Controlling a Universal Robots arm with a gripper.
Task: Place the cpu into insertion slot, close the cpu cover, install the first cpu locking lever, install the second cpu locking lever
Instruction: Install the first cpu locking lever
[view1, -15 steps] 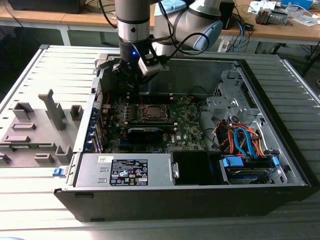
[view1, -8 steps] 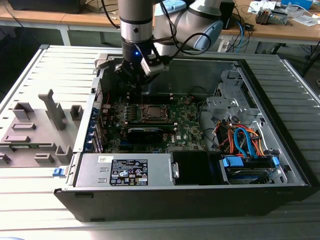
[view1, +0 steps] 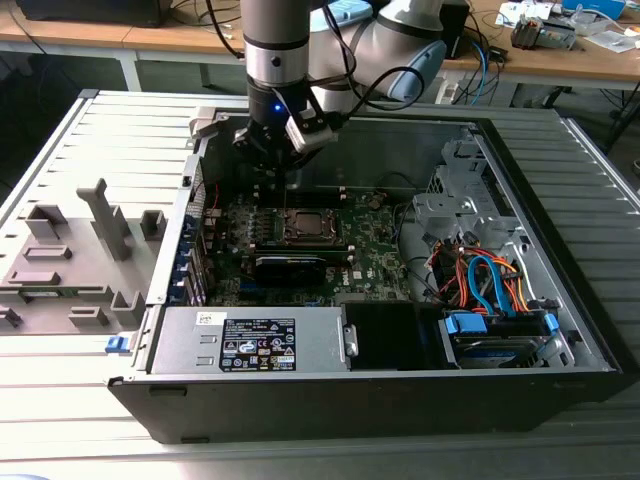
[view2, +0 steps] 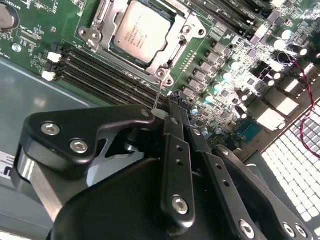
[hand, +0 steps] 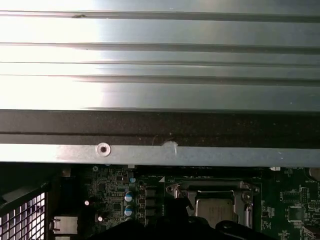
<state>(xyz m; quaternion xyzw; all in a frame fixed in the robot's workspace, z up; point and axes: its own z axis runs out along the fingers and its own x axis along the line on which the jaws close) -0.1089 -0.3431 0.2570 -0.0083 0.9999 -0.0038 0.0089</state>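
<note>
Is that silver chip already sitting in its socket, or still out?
In. In the second wrist view the cpu lies flat in the insertion slot, with the cpu cover framing it.

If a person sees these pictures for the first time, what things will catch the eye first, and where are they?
First comes the open computer case with its green motherboard, and the gripper hanging over the board's far side in the exterior view. In the second wrist view the silvery cpu shines, seated in the insertion slot with the cpu cover closed around it. Bright orange and blue cables stand out at the exterior view's right.
</note>
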